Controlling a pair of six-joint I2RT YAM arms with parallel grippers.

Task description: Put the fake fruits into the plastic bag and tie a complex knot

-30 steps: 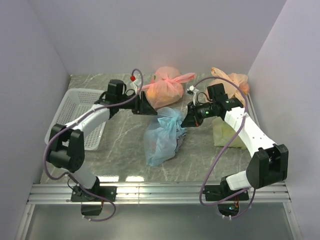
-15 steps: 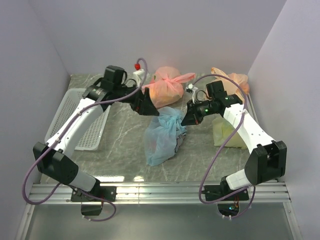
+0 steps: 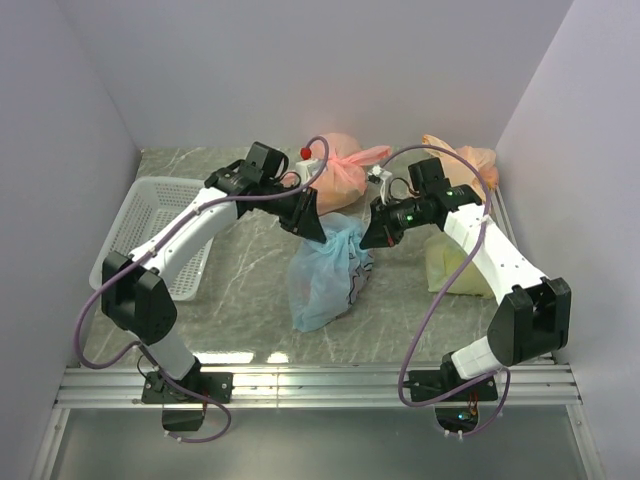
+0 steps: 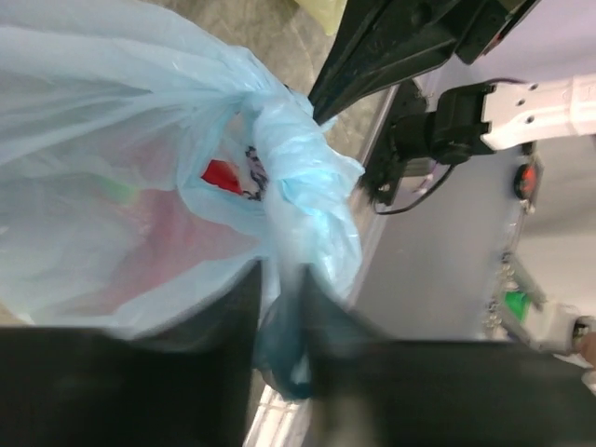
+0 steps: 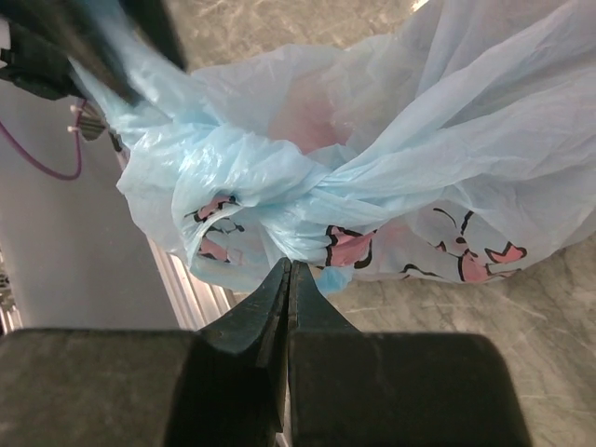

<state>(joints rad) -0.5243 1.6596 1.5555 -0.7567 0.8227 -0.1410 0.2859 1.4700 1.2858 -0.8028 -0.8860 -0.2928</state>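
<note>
Blue plastic bag (image 3: 322, 280) lies mid-table between both arms. Left gripper (image 4: 282, 284) and right gripper (image 5: 287, 272), jaws closed, each pinch film beside the knot (image 5: 279, 209). Hard pulling may tear the film or let it slip free.

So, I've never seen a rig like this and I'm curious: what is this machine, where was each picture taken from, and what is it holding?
A robot: two white-and-black arms at a grey marbled table. One picture looks down from above; the others come from cameras on each wrist. On the table: a white plastic basket, pink-orange tied bags, a yellow-green bag and a thin light blue plastic bag with something red inside, likely fake fruit. The left pincer grips a strip of that bag; the right pincer is shut, tips against its knot.
</note>
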